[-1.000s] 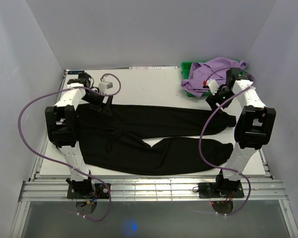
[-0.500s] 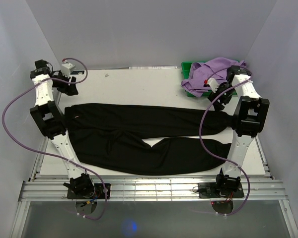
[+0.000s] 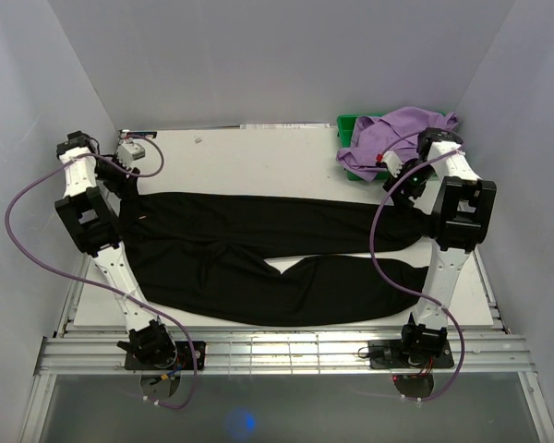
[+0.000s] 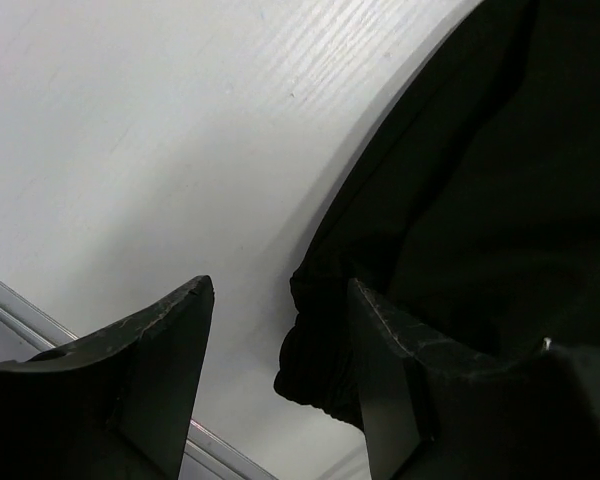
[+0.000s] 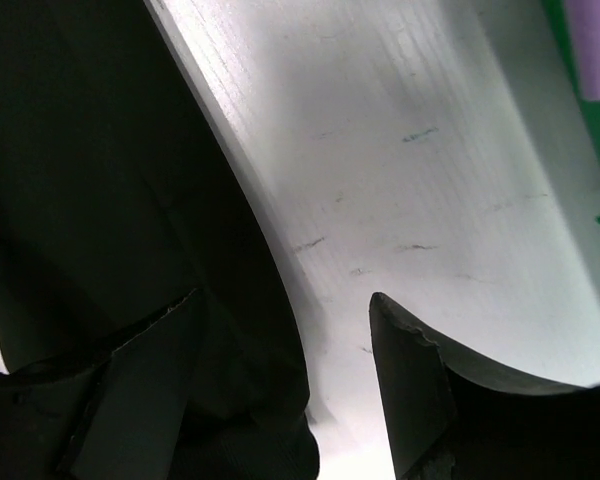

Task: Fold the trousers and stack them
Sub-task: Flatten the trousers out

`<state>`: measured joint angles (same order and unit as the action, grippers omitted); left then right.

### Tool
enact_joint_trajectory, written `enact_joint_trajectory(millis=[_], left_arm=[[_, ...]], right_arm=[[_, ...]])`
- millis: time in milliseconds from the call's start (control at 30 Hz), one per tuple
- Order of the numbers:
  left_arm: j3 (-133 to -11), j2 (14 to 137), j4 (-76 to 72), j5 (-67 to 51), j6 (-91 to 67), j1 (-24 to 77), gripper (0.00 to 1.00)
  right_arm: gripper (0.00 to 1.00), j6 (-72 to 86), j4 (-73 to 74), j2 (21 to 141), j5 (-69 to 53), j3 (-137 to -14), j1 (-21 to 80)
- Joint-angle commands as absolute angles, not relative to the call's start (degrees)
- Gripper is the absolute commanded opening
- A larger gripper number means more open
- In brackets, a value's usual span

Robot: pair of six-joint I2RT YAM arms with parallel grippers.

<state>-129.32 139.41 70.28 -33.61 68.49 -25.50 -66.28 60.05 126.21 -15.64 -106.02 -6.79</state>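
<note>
The black trousers [image 3: 268,258] lie spread flat across the white counter [image 3: 258,152], nearly as wide as it is. The broad waist end is at the left and the two long legs run to the right, the far leg straight and the near one curving, with a narrow wedge of counter showing between them. The fabric is matte and soft, with shallow wrinkles. Behind the right end, a crumpled lilac garment [image 3: 399,131] spills over a green bin [image 3: 347,123]. The overhead view does not resolve either gripper's jaws, but the wrist cameras do. The left gripper [image 4: 280,300] is spread wide, its dark, wedge-shaped fingers [image 4: 160,380] with scuffed edges straddling a puckered, gathered corner of the waist. The right gripper [image 5: 285,305] is likewise spread, one finger over black cloth and the other over bare counter beside the curved leg edge. Only these close views reveal the counter's fine linear grain and small scratches.
</note>
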Motion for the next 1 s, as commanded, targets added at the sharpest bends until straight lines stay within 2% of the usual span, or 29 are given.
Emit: enact_joint_trajectory(millis=[0,133,367,400,467,533,600,733,767,800,900,967], left_arm=[[-129.0,141.0,71.5,-32.0,73.7,-25.6,0.66],[-130.3,143.0,70.8,-30.7,74.3,-25.5,0.58],[-128.7,143.7,70.6,-29.4,75.2,-25.3,0.44],[-128.1,143.6,70.6,-29.2,75.3,-25.3,0.41],[-128.1,143.7,70.6,-29.1,75.2,-25.1,0.27],[-128.2,143.7,70.1,-28.7,73.9,-25.0,0.00],[-129.2,143.6,69.6,-30.1,72.4,-25.1,0.00],[-127.5,141.6,66.9,-31.8,69.8,-25.2,0.00],[-126.7,141.2,65.8,-32.0,69.6,-25.2,0.00],[-126.1,140.5,65.6,-32.2,70.1,-25.2,0.00],[-124.5,139.9,65.5,-31.7,69.9,-25.1,0.00],[-123.1,139.4,65.5,-31.6,69.7,-25.1,0.00]], right_arm=[[0.72,-73.5,62.1,127.4,-16.7,-105.4,-6.6],[0.70,-73.0,61.3,128.1,-16.3,-104.4,-6.0],[0.60,-72.1,60.2,129.2,-16.1,-104.3,-4.8],[0.52,-72.1,60.4,129.5,-16.0,-104.3,-4.5],[0.40,-72.2,60.7,129.5,-15.6,-104.5,-4.3],[0.26,-72.2,60.8,129.4,-15.2,-105.0,-4.3],[0.08,-72.1,61.4,129.1,-14.9,-106.7,-4.3],[0.08,-71.8,61.3,127.4,-13.1,-107.4,-4.3],[0.12,-71.5,61.0,127.1,-12.1,-107.1,-4.3],[0.33,-71.4,61.0,127.0,-10.7,-106.9,-3.9],[0.60,-68.4,63.5,126.2,-7.6,-109.2,-4.2],[0.60,-68.0,66.8,124.5,-10.1,-112.7,-5.4]])
